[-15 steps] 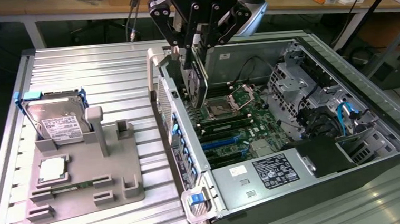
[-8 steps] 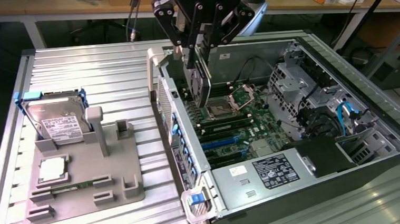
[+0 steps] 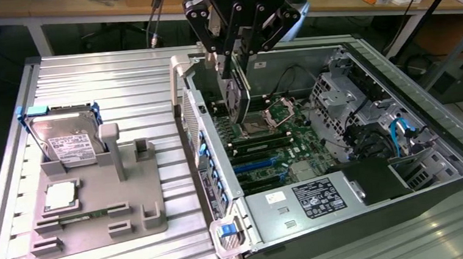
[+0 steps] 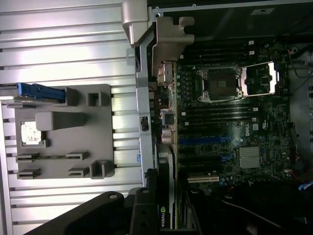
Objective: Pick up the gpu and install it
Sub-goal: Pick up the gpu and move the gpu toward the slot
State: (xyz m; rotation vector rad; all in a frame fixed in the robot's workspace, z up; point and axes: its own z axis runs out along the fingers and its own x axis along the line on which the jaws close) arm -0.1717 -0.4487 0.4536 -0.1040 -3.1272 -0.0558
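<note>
Black steel hand (image 3: 237,68) clenched the slim dark fan-cooled gpu (image 3: 241,104) upright above the green motherboard (image 3: 297,138). The card's edge should probably line up squarely with its slot.

On the counter (image 3: 105,77) the open computer case (image 3: 449,151) lies on its side at the exterior view's right. The holder tray (image 3: 99,227) sits just beside it at the left. On the tray, the hard drive (image 3: 68,141) stands upright at the far end, and the processor chip (image 3: 61,196) lies in a recess nearer the camera.

Inside the case the motherboard (image 3: 278,150) lies flat, with the CPU socket (image 3: 262,120) on its far part. The power supply (image 3: 322,196) is at the near end and the drive cage (image 3: 339,97) is to the right. My fingers (image 3: 231,62) clamp the gpu (image 3: 240,98) on edge over the motherboard, between the socket and the case's left wall. Whether it touches the board I cannot tell.
</note>
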